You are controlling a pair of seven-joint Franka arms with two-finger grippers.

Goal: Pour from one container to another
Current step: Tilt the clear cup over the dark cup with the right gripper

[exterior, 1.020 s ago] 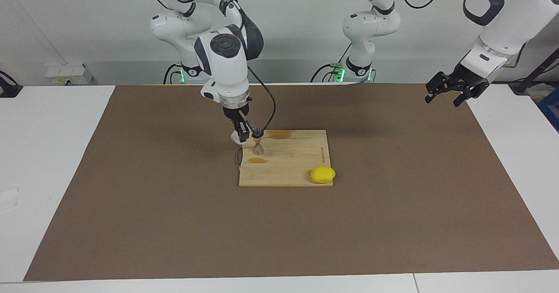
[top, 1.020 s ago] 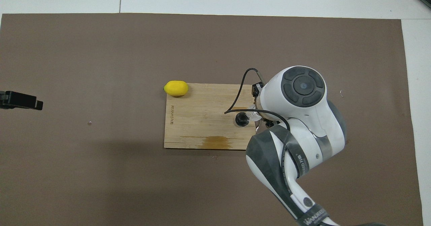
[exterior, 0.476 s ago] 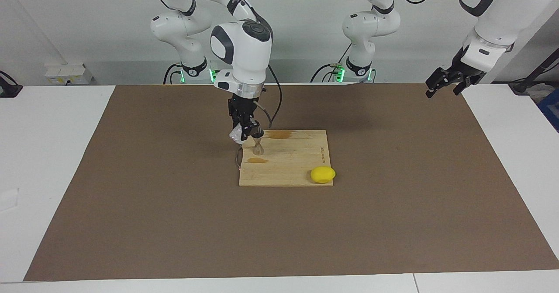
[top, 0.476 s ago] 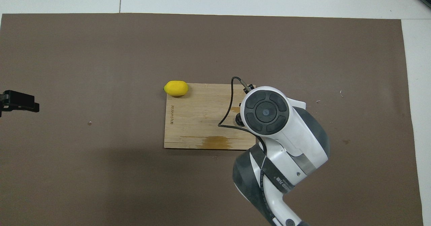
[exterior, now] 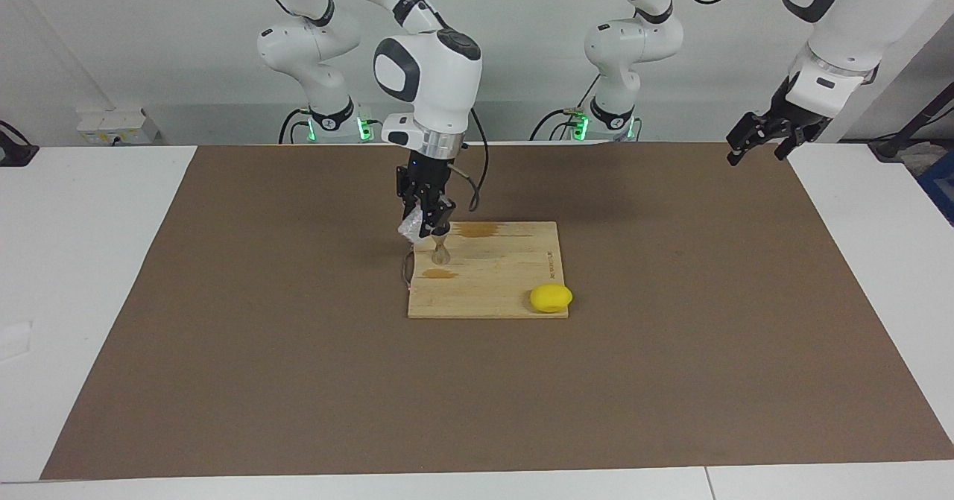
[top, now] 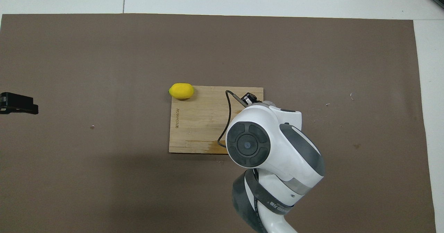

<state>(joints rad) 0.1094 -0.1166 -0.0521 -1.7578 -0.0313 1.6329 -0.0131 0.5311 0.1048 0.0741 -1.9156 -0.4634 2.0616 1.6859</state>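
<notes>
Right gripper [exterior: 423, 226], pinched tight on a small clear ribbed plastic cup [exterior: 409, 228], holds it tipped just above the small silver hourglass-shaped metal jigger [exterior: 440, 250], which stands upright on the pale wooden cutting board [exterior: 514, 276] mid-bench, w/ a yellow lemon [exterior: 551, 297] at the board's corner. Left gripper [exterior: 760, 138] waits, fingers spread, over the bench's edge at its own end. The cup looks light, thin-walled & easily crushed, so a gentle hold across its ribbed side probably suits; the jigger's narrow waist & small foot suggest it'd tip at a nudge.
</notes>
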